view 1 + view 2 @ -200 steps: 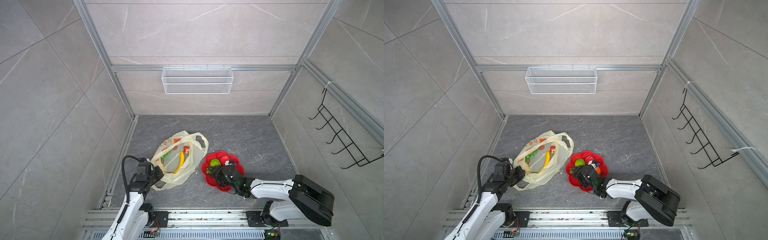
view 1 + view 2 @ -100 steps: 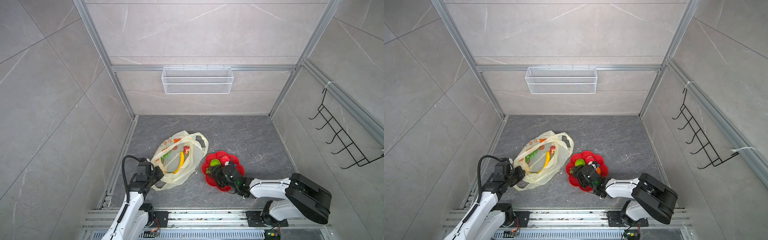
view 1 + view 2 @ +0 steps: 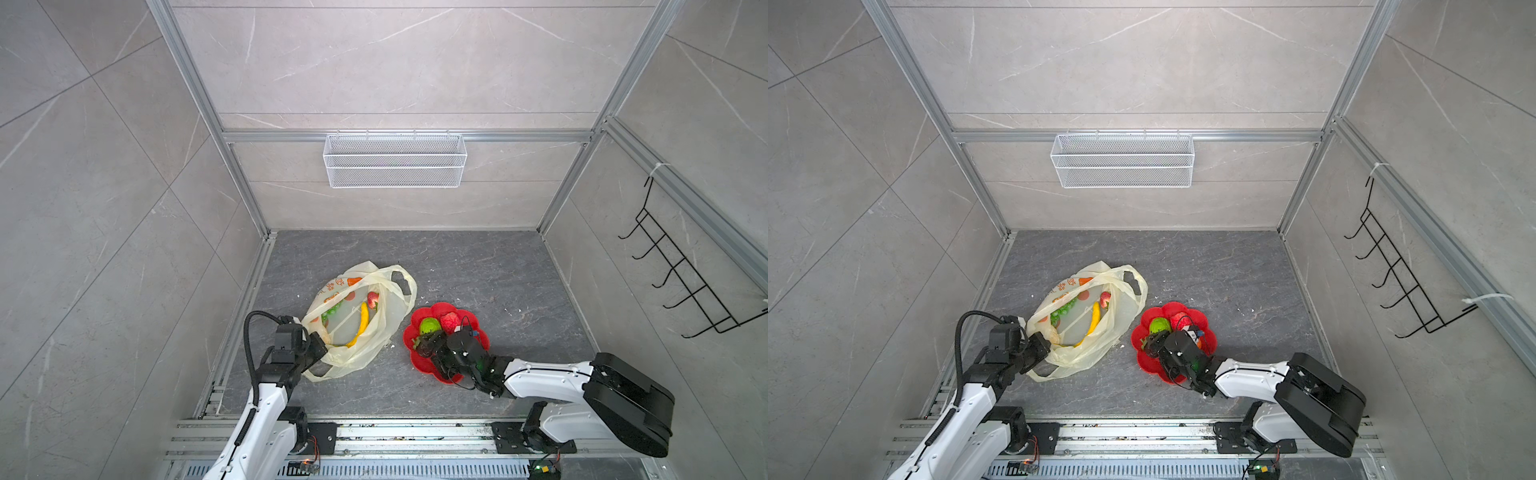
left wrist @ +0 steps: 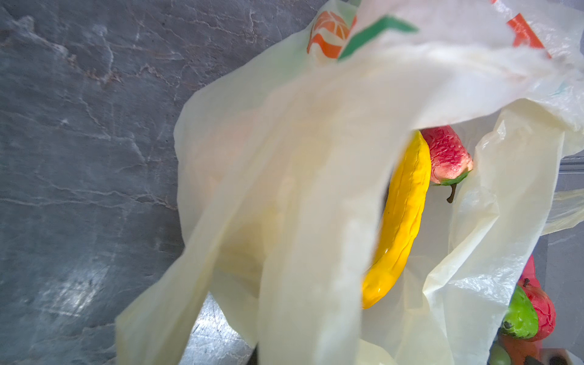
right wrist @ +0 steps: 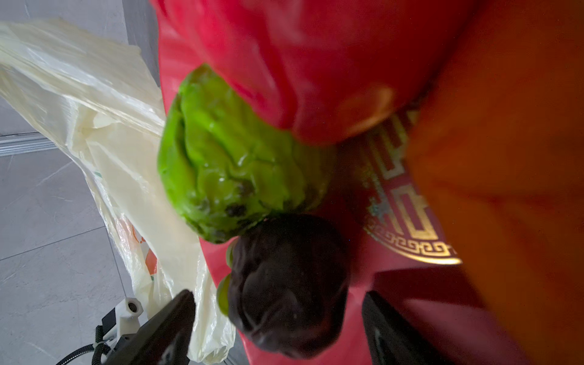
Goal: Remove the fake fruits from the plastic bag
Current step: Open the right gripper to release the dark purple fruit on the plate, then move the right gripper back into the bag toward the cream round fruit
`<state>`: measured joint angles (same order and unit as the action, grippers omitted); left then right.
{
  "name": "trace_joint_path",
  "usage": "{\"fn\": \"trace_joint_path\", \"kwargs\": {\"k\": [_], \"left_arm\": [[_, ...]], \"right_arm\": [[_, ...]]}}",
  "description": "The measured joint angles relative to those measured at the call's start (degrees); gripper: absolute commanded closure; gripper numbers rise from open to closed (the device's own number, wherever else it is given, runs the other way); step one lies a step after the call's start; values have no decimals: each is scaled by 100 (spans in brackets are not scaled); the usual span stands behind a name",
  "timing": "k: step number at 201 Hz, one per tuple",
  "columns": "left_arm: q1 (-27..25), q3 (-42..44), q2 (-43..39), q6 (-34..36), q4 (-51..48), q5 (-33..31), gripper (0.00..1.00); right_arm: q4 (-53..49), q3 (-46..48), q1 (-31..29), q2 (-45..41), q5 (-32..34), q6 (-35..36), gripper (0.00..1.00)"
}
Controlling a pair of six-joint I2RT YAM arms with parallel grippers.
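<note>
Bag (image 3: 390, 316) is being clamped by left gripper (image 3: 319, 352) while ball (image 5: 284, 271), loose between right gripper's (image 5: 278, 297) spread jaws, is risking being nudged off plate (image 3: 417, 363).

The plastic bag (image 4: 316, 189) is blurring across my left wrist view and is covering my left tool there completely. In a top view my left tool (image 3: 321, 351) is pinching the bag's edge, but its tips are sinking out of sight in the folds. The film is overlapping the banana's (image 4: 401, 221) side and the strawberry's (image 4: 445, 155) top.

In the right wrist view the picture's edge is cutting off the fingers (image 5: 167, 328) of my right tool (image 5: 278, 295), which are standing apart either side of the dark brown bumpy ball (image 5: 287, 268). That ball is masking most of the green grapes (image 5: 223, 294). A red fruit (image 5: 300, 63) and an orange fruit (image 5: 505, 189) are smearing out of focus and running off the edge.
</note>
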<state>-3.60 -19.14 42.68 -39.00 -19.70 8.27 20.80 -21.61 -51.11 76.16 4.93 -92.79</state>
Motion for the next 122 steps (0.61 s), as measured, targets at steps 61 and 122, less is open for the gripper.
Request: {"fn": "trace_joint_path", "kwargs": {"k": [61,122], "left_arm": [[0,0,0,0,0,0,97],[0,2,-144,-26,-125,-85,94]], "right_arm": [[-1121,-98,-98,-699,442,271,16],[-2824,-1633,-1067,-1298,1921,1355,19]]}}
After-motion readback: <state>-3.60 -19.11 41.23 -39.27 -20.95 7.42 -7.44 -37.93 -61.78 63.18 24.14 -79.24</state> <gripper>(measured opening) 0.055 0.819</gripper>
